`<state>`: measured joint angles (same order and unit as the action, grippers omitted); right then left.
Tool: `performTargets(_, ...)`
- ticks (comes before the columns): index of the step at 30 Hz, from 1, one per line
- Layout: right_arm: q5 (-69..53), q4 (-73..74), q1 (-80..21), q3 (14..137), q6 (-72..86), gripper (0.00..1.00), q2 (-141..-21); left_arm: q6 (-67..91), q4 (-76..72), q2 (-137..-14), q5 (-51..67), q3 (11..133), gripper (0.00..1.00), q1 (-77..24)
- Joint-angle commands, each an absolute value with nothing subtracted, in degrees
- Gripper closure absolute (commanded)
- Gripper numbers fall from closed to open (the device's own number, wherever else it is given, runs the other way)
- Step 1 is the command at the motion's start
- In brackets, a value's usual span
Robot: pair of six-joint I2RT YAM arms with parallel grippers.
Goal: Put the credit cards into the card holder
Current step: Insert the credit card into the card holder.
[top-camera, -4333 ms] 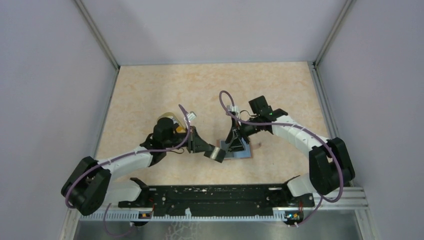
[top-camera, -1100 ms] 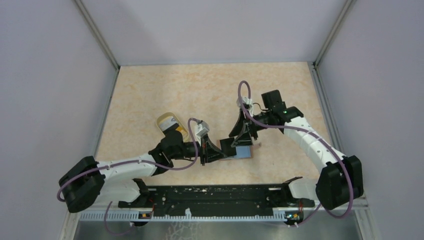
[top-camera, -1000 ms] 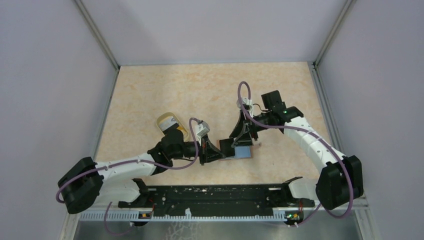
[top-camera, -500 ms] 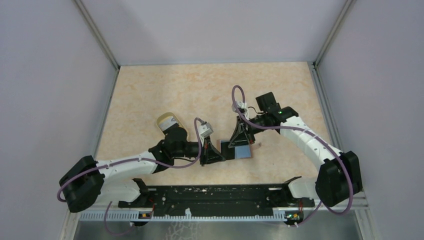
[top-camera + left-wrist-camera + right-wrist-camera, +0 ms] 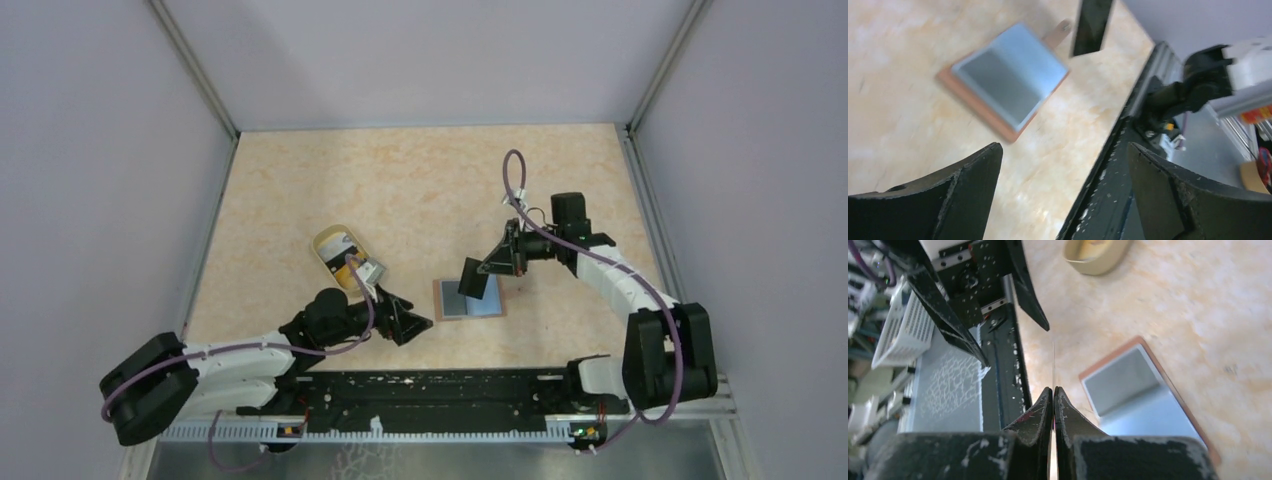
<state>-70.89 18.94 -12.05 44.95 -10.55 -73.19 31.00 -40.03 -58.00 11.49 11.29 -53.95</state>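
one card (image 5: pixel 470 280) has been passed to the right gripper (image 5: pixel 1053 392), pinched edge-on; left gripper (image 5: pixel 1063 150) spread and withdrawn; card holder (image 5: pixel 1010 85) open, insertion pending.

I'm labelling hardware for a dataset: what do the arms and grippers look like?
The left arm and right arm have white link shells, black joints and a looping purple cable. The left gripper and right gripper have black wedge-shaped fingers scuffed with pale specks.

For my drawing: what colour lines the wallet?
Light blue; card holder shows best in left wrist view.
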Motion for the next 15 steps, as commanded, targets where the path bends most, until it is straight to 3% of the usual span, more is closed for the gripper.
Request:
performTargets(1, -65.4, 5.2, -8.6, 41.7, 1.7, 1.0, -75.7, 38.9, -46.3, -62.3, 0.9, 8.8, 0.01, -53.8)
performTargets(4, -62.4, 3.4, -7.9, 39.9, 3.6, 1.0, -78.7, 40.5, -45.6, -66.3, 0.5, 10.4, 0.02, -53.8)
performTargets(15, -55.0, 3.1, -6.4, 36.3, 4.5, 1.0, -82.0, 45.3, -38.1, -75.7, -5.3, 17.9, 0.28, -53.8)
